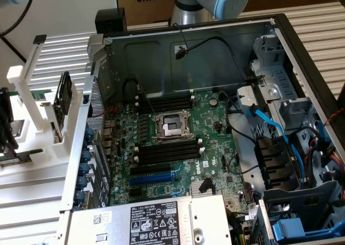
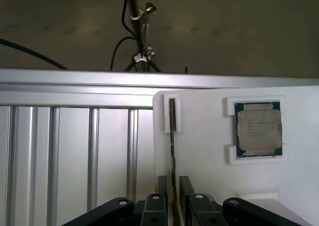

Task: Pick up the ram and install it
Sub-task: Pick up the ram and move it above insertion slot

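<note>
So the ram (image 2: 172, 136) is sitting on edge in a narrow slot of the white holder (image 2: 199, 151). From the wrist view I'm looking straight down its thin edge, so it's reading as a skinny dark strip. The end effector (image 2: 173, 183) is hanging right over the near end of it with its jaws open just a little. One of its fingers (image 2: 185, 186) is standing on each side of the stick, straddling it but not squeezing it. I can't tell whether either finger is actually touching the board. It looks like there's a sliver of gap on both sides.

Just beside the ram, in its own pocket of the same holder, the square processor chip (image 2: 258, 130) is lying flat. The holder is resting on the ribbed aluminium counter (image 2: 70, 151).

Over in the exterior view, the open computer case (image 1: 302, 67) is lying on its side with the motherboard (image 1: 215, 142) facing up. The long black memory slots (image 1: 164, 102) on both sides of the processor socket (image 1: 171, 127) are all looking empty.

My read on progress: early days. The end effector is lined up for the grab, but nothing is gripped or lifted yet. The whole carry-and-install part isn't done.
</note>
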You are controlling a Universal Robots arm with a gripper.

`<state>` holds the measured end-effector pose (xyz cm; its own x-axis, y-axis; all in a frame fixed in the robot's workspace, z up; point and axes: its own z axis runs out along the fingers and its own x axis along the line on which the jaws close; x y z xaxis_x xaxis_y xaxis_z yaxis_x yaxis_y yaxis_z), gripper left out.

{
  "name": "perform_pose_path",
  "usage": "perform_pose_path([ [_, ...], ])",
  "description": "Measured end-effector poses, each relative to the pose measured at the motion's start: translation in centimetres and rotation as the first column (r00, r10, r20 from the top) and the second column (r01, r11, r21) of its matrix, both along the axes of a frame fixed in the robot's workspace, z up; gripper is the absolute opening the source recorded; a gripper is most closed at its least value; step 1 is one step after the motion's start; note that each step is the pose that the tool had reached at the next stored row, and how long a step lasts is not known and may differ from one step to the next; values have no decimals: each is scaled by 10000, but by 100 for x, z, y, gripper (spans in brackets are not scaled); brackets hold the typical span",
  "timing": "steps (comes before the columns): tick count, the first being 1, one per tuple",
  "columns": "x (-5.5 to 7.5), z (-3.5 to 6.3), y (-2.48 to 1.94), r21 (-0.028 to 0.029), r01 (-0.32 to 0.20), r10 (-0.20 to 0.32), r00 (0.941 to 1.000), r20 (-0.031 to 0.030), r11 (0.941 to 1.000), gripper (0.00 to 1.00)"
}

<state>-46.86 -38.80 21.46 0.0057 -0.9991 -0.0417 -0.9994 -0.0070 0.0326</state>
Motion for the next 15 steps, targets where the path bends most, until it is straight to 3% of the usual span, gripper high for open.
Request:
perform_pose_path([
  [9, 40, -70, 11, 0, 1, -1, 10000, 20, 10000, 24],
  [15, 54, -106, 30, 2, 1, -1, 10000, 81, 10000, 24],
])
